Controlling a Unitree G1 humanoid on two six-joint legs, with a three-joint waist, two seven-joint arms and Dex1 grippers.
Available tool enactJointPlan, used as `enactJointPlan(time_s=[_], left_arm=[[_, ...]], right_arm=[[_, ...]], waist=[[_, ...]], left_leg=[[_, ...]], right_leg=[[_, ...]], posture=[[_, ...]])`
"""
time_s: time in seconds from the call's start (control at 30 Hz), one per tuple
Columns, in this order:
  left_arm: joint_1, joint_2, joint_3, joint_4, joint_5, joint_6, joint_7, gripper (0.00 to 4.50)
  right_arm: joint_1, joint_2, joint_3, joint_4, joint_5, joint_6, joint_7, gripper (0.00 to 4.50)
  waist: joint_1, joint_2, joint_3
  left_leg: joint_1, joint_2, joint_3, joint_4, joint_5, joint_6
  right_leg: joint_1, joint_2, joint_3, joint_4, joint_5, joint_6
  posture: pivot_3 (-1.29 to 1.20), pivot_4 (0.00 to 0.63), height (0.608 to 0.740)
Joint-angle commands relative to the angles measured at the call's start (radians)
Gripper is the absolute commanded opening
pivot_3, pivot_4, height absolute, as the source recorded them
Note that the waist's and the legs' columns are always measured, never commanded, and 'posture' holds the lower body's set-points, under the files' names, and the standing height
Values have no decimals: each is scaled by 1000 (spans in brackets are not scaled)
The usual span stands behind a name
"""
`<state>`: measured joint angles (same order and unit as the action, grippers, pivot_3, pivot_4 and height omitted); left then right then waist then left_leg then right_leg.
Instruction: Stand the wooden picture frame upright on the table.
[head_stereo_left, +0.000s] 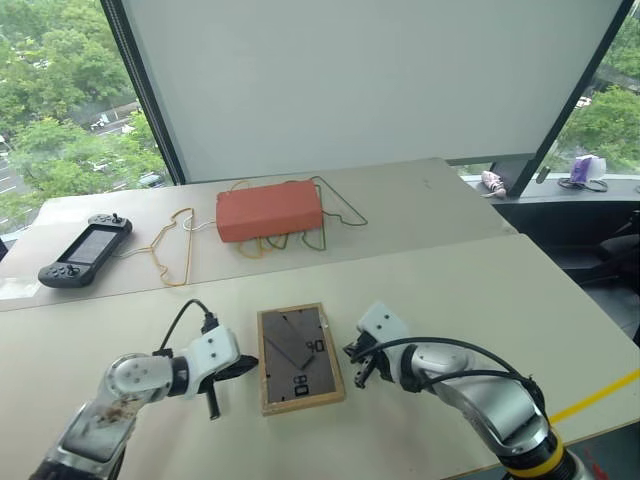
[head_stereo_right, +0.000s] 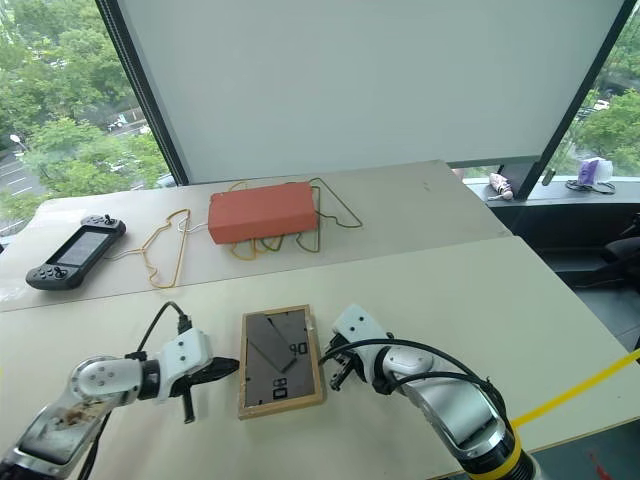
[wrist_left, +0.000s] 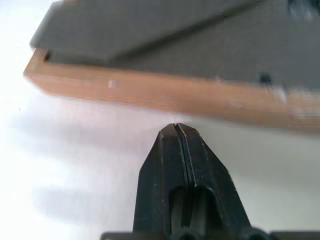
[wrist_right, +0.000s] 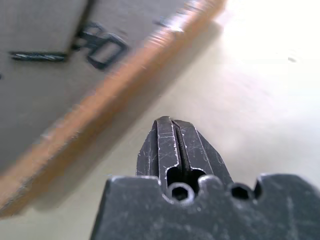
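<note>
Wooden picture frame (head_stereo_left: 299, 358) lies face-down on the table (head_stereo_left: 450, 290), stand folded flat. Left gripper (head_stereo_left: 246, 368) and right gripper (head_stereo_left: 352, 352) flank it, fingers pressed together, holding nothing, seemingly positioned to lift its edges.

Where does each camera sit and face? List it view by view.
Left eye, right eye: on the head, looking down over both arms at the wooden picture frame lying back-up on the table.
Left wrist: behind the shut left gripper, facing the frame's edge.
Right wrist: behind the shut right gripper, facing the frame's other edge.
Shared: all views show the frame.
</note>
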<state>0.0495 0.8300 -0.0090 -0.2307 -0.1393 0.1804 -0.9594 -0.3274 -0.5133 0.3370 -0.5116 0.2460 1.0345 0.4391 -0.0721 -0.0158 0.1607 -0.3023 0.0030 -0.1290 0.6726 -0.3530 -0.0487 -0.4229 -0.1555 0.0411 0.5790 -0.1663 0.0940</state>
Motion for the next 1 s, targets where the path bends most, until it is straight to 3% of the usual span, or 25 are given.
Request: enactJointPlan(time_s=[0.03,0.1,0.17,0.27,0.33,0.43,0.67,0.7,1.0], left_arm=[[88,58,56,114,30,-63,-20,47],[105,60,102,150,47,-238,5,47],[107,48,141,214,106,-589,57,47],[77,20,144,333,145,-947,103,47],[31,7,123,448,273,-1211,174,550],[-56,-36,103,537,393,-1424,254,1474],[-225,-135,103,699,687,-1604,446,4089],[-244,-140,90,720,720,-1629,464,4290],[-362,-126,-37,871,843,-1721,598,4411]], right_arm=[[18,-16,-36,-18,6,-32,23,0],[35,-34,-39,-30,19,-55,54,0],[56,-48,-46,-43,40,-80,94,0],[72,-58,-51,-49,67,-98,144,0],[70,-64,-45,-45,82,-92,173,0],[51,-67,-32,-26,76,-93,190,0],[-16,-27,-15,-4,128,-15,216,0],[-30,-24,-11,0,132,-6,222,0],[-121,-6,26,46,134,9,234,0]], waist=[[1,0,0],[2,0,0],[5,0,0],[21,0,0],[31,0,0],[47,0,0],[51,0,0],[51,0,0],[59,1,0]], left_leg=[[0,0,0,0,0,0],[1,0,0,-1,0,0],[0,0,0,-1,0,0],[0,0,0,-1,0,-1],[0,0,0,0,0,-1],[-1,0,0,0,0,-1],[-1,0,0,2,1,-2],[-1,0,0,2,1,-2],[0,0,-1,2,1,-3]], right_leg=[[0,0,0,0,0,0],[0,0,0,0,0,-1],[-1,0,0,0,0,-1],[-3,0,-1,-2,0,-2],[-4,0,-1,-3,1,-2],[-3,0,-1,-4,1,-2],[-3,0,-2,-4,2,-1],[-3,0,-2,-3,2,-1],[-1,0,-3,-2,2,-1]], posture=[[0,150,740],[0,150,740],[0,150,740],[0,150,740],[0,150,740],[0,150,740],[0,150,740],[0,150,740],[0,150,740]])
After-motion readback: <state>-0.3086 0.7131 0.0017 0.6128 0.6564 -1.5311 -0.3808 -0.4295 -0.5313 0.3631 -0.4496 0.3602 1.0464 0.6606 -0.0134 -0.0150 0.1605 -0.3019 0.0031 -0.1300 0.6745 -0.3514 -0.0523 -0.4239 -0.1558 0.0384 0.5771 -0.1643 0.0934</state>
